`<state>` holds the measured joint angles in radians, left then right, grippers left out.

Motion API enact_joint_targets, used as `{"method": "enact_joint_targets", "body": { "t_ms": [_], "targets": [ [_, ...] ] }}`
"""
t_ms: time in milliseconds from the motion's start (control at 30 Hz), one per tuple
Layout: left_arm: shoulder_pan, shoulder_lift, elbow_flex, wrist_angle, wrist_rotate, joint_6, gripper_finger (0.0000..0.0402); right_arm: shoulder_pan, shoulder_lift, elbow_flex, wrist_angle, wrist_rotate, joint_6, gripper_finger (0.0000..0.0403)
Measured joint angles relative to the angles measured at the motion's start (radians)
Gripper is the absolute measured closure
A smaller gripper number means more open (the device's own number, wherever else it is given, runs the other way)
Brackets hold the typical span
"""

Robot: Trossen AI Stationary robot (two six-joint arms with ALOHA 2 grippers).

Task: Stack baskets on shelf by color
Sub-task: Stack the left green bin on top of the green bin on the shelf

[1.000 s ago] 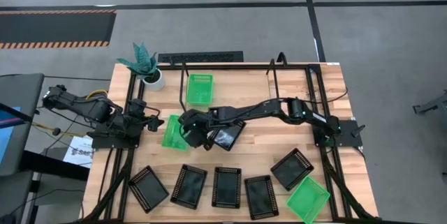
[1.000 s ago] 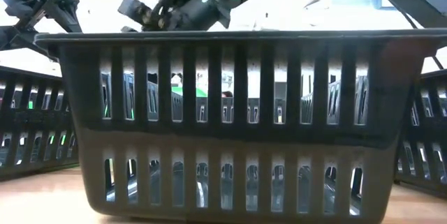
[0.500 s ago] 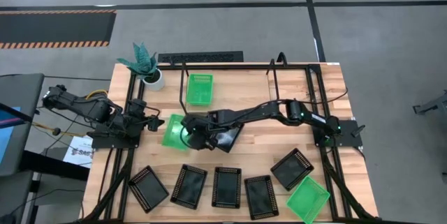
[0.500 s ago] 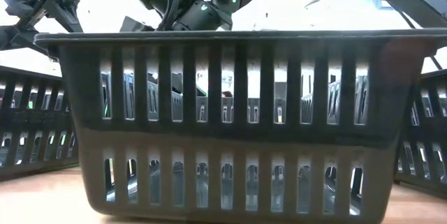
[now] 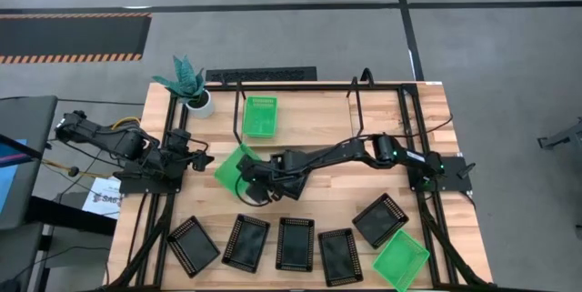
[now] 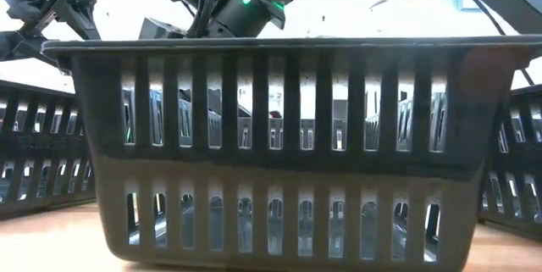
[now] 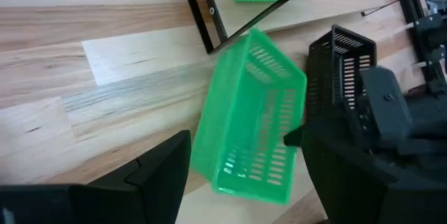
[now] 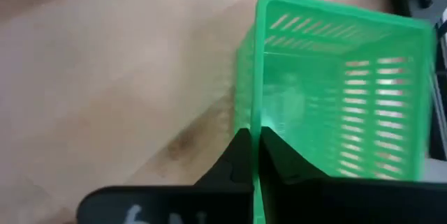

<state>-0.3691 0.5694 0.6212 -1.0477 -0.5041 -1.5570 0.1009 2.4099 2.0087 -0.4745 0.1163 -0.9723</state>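
Grey floor (image 5: 300,37) surrounds wooden table (image 5: 327,192) holding baskets (image 5: 296,242).

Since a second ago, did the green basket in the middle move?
Yes. The right gripper pinches the green basket by its rim and has tipped it up, turning it away from the potted plant.

One basket (image 5: 259,115) is set on the shelf (image 5: 300,87) at the back of the counter (image 5: 336,192). A tilted basket (image 5: 233,166) is held mid-counter by the right hand (image 5: 244,179). A row of baskets (image 5: 296,242) is laid along the front.
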Motion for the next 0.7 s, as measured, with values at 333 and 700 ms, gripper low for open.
{"method": "enact_joint_targets", "body": {
  "t_ms": [333, 700],
  "targets": [
    [0.000, 0.000, 0.000, 0.000, 0.010, 0.009, 0.0141, 0.062, -0.188, 0.000, -0.106, -0.005, 0.243, 0.0395],
    [0.000, 0.000, 0.000, 0.002, 0.010, 0.046, 0.0141, -0.034, -0.467, 0.002, -0.419, 0.043, 0.106, 0.0391]
  ]
}}
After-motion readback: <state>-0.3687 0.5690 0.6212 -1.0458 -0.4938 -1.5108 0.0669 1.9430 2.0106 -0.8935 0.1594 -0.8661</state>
